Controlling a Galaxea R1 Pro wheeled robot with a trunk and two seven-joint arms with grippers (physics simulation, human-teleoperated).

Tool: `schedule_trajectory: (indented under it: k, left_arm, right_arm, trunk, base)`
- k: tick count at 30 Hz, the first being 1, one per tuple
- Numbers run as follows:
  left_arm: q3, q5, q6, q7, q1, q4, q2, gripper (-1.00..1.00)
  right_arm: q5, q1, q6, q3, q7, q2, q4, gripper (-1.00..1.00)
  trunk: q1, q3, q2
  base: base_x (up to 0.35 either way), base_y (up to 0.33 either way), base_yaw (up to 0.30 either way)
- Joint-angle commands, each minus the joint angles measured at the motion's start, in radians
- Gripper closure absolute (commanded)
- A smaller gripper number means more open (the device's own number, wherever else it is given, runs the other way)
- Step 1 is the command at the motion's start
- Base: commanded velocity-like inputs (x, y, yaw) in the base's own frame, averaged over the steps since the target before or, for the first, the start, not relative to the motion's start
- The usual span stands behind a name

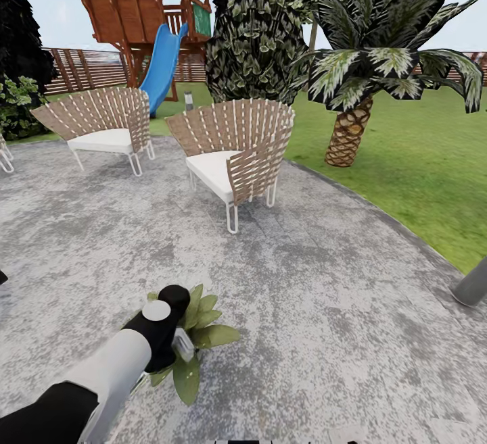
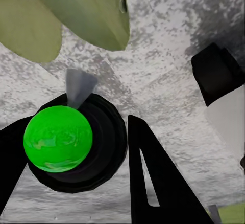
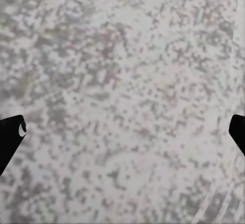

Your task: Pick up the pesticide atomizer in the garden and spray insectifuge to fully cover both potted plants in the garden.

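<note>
Speckled grey patio point(image 1: 325, 295): potted plant point(image 1: 203, 332) mid-patio, left gripper point(image 2: 76, 147) fingers clamped on pesticide atomizer point(image 2: 76, 88) just above leaves. Right gripper point(image 3: 122, 132) fingers spread wide, empty, over paving.

The head view looks down across the patio point(image 1: 325, 309) toward chairs point(image 1: 233, 153); both wrist views face that paving closely.
</note>
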Motion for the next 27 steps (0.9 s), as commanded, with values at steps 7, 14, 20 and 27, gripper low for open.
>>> schedule_trajectory:
  k: [7,14,20,27]
  left_arm:
    - [0.004,-0.053,0.003,-0.016,-0.041,-0.033,0.028,1.00]
    - [0.005,-0.046,0.008,-0.016,-0.056,-0.072,-0.001,1.00]
    - [0.008,-0.044,0.008,-0.016,-0.020,-0.085,-0.009,1.00]
    - [0.016,-0.006,0.012,-0.006,0.033,-0.085,0.006,1.00]
  right_arm:
    - [0.000,0.001,-0.002,0.009,-0.008,-0.006,0.000,-1.00]
    - [0.000,0.001,-0.002,0.009,-0.008,-0.006,0.000,-1.00]
    - [-0.002,0.001,-0.002,0.009,-0.006,-0.004,0.000,-1.00]
    - [-0.002,0.001,-0.002,0.009,-0.006,-0.003,0.000,-1.00]
  trunk:
    - [0.000,-0.001,0.000]
    - [0.000,-0.001,0.000]
    - [0.000,-0.001,0.000]
    - [0.000,-0.001,0.000]
  base:
    - [-0.151,0.000,0.000]
    - [-0.288,0.000,0.000]
    - [-0.018,0.000,0.000]
    - [0.000,0.000,0.000]
